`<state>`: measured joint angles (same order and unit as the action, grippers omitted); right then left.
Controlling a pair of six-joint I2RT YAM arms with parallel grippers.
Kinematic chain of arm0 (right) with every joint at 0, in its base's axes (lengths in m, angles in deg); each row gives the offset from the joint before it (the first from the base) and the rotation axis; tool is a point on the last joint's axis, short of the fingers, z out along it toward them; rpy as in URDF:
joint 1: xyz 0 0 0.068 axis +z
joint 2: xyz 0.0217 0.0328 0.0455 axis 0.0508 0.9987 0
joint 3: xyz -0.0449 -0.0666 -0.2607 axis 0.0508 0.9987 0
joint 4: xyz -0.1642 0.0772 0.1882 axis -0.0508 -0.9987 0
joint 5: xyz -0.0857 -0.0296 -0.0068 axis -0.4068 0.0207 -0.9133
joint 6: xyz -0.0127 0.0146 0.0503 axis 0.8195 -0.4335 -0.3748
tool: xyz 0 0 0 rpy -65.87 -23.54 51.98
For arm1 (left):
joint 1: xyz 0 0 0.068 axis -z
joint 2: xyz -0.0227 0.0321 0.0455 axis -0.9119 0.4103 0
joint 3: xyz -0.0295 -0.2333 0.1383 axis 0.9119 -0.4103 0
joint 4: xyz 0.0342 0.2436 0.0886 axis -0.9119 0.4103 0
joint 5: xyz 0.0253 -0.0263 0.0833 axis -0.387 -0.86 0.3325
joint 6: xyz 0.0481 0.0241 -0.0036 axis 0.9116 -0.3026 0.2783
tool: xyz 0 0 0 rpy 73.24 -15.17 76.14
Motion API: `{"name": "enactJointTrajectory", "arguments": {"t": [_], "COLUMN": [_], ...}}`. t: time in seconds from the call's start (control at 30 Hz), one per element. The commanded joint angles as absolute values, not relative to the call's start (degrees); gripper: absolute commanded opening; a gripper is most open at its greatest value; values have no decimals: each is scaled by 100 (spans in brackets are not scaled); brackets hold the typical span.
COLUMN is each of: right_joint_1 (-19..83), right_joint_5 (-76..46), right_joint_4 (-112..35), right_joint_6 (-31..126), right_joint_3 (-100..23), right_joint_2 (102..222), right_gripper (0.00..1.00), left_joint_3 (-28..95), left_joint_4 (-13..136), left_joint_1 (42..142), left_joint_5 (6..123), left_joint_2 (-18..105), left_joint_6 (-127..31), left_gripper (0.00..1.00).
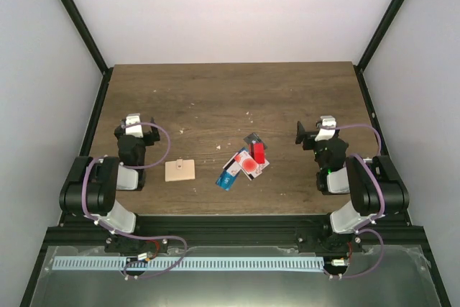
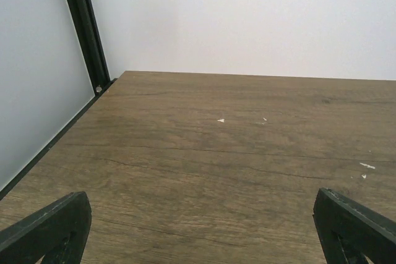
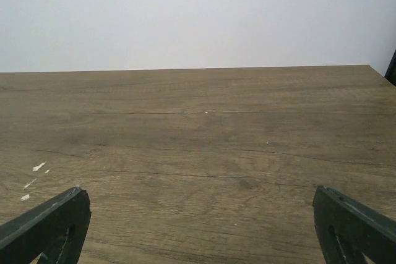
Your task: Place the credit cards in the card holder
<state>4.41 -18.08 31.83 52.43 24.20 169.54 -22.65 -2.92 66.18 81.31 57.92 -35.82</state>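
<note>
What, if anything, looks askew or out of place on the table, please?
The credit cards lie in a skewed, overlapping heap. Small pale flecks dot the table. The card holder lies flat, apart from them.

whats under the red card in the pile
The red card lies on top, overlapping the white card with a red dot and a dark card. Whatever else sits beneath it is covered.

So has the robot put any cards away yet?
Nothing is done yet. The credit cards lie in a loose pile, and the card holder sits apart to their left. Nothing is in hand: the left gripper and right gripper are both open and empty. Every card is left to put in.
</note>
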Motion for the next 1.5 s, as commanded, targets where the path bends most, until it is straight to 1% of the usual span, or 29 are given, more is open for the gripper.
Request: {"name": "enactJointTrajectory", "arguments": {"t": [0.0, 0.5, 0.57, 0.6, 0.67, 0.73, 0.8, 0.87, 0.93, 0.97, 1.0, 1.03, 1.07, 1.23, 1.3, 1.37, 1.47], "right_joint_1": [371, 371, 371, 383, 424, 472, 561, 614, 617, 617, 564, 511, 458, 586, 920, 1386, 2172], "right_joint_5": [-1774, -1777, -1960, -2035, -2162, -2193, -2015, -1665, -1315, -1388, -1609, -1515, -1107, 491, 776, 866, 912], "right_joint_4": [3377, 3342, 3301, 3222, 2218, 947, 304, -379, -947, -1112, -1631, -2034, -2121, -2408, -2490, -2596, -2624], "right_joint_6": [5352, 5344, 5307, 5290, 5261, 5173, 5054, 4734, 4112, 3419, 2717, 2289, 2373, 2491, 2747, 3017, 3375], "right_joint_3": [2308, 2280, 2270, 2235, 1896, 1231, 903, 509, 158, 51, -161, -349, -445, -707, -756, -829, -950], "right_joint_2": [16936, 16948, 16889, 16808, 16453, 16188, 15941, 15701, 15544, 15511, 15491, 15513, 15557, 15852, 15883, 15936, 16122], "right_gripper": [100, 100, 100, 100, 100, 100, 100, 100, 100, 100, 100, 100, 100, 100, 100, 100, 100], "left_joint_3": [-2249, -2241, -2233, -2264, -2296, -2172, -1672, -1054, -498, -346, -209, -68, 13, 173, 20, -264, -667], "left_joint_4": [-399, -390, -383, -428, -383, 218, 1526, 2970, 4234, 4610, 5082, 5668, 6106, 7469, 7767, 7792, 7968], "left_joint_1": [6598, 6595, 6593, 6595, 6631, 6698, 6793, 6812, 6815, 6808, 6807, 6806, 6806, 6719, 6646, 6485, 6497], "left_joint_5": [8031, 8031, 8031, 8006, 7865, 7995, 8173, 8149, 8050, 8143, 8404, 8622, 8726, 8291, 7992, 6917, 6340], "left_joint_2": [5777, 5779, 5781, 5757, 5599, 5147, 4616, 4186, 3863, 3721, 3559, 3488, 3331, 2876, 2777, 2714, 2474], "left_joint_6": [-3565, -3563, -3559, -3536, -3421, -3388, -3517, -4018, -4422, -4781, -5511, -5984, -6208, -6561, -6920, -6908, -7067], "left_gripper": [100, 100, 100, 100, 100, 100, 100, 100, 100, 100, 100, 100, 100, 100, 100, 100, 100]}}
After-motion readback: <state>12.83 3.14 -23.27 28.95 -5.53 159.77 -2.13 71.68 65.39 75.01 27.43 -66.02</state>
